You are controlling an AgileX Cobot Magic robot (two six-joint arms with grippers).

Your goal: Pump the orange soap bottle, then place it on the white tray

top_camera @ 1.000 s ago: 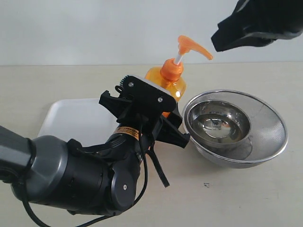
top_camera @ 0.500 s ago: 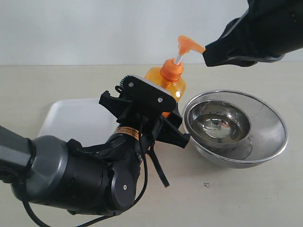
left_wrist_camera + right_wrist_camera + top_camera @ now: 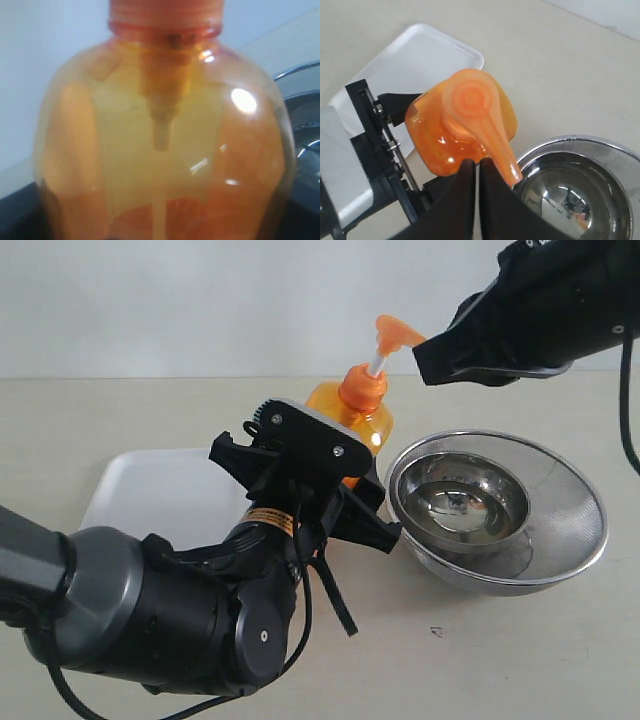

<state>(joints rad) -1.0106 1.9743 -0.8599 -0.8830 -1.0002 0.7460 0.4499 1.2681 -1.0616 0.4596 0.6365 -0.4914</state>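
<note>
The orange soap bottle (image 3: 362, 418) stands upright between the white tray (image 3: 150, 490) and the steel bowls, with my left gripper (image 3: 312, 483) shut on its body. In the left wrist view its translucent body (image 3: 160, 150) fills the frame. The orange pump head (image 3: 393, 335) is raised on its white stem. My right gripper (image 3: 422, 364) is shut with nothing in it. Its tip rests at the spout's end, hiding it. From the right wrist view the shut fingertips (image 3: 476, 163) sit beside the spout (image 3: 495, 145), above the bottle (image 3: 432, 130).
Two nested round steel bowls (image 3: 560, 490) stand just right of the bottle, under the spout; their rim (image 3: 580, 142) also shows in the right wrist view. The white tray (image 3: 420, 55) lies behind and to the left of the bottle. The left arm's bulk fills the lower left.
My right gripper has come in leftward and slightly down from the upper right, and now covers the tip of the pump spout. The bottle and left arm have not moved.
</note>
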